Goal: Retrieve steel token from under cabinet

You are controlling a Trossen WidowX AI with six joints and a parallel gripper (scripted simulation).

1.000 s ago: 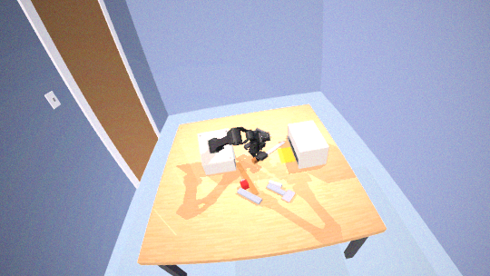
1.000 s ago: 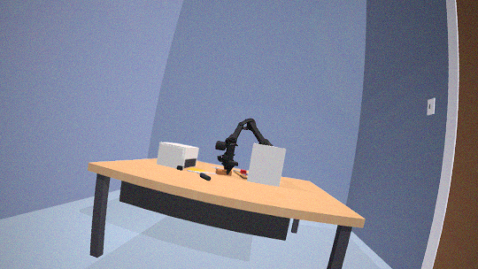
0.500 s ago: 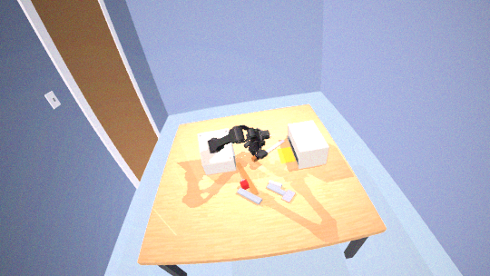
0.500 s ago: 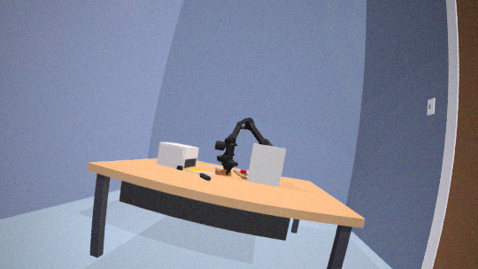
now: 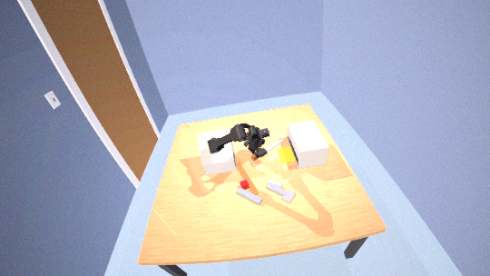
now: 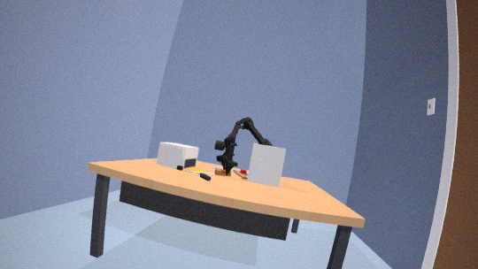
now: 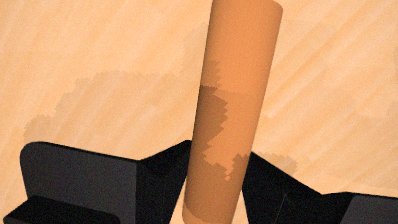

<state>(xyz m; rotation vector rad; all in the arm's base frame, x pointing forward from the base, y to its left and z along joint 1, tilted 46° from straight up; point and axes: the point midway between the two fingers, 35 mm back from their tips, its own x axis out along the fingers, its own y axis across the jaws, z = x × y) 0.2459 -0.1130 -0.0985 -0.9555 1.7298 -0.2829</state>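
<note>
The white cabinet (image 5: 312, 147) (image 6: 170, 156) stands at the right in the top view, with a dark opening low on its front. The yellow marked area (image 5: 286, 155) (image 6: 195, 170) lies before it. No steel token can be made out. My gripper (image 5: 257, 155) (image 6: 227, 172) (image 7: 216, 151) points down and is shut on an orange-brown cylinder (image 5: 254, 158) (image 6: 219, 172) (image 7: 237, 65), low over the table, short of the marked area. Whether the cylinder touches the table cannot be told. A thin pale rod (image 5: 274, 145) lies beside the marked area; a dark handle (image 6: 204, 176) shows in the exterior view.
A second white box (image 5: 219, 159) (image 6: 266, 165) stands by the arm's base. A red block (image 5: 244, 184) (image 6: 243, 172), a grey bar (image 5: 249, 196) and a pale T-shaped piece (image 5: 281, 192) lie on the table (image 5: 204, 236) (image 6: 310, 201). Arm shadows cross the wood.
</note>
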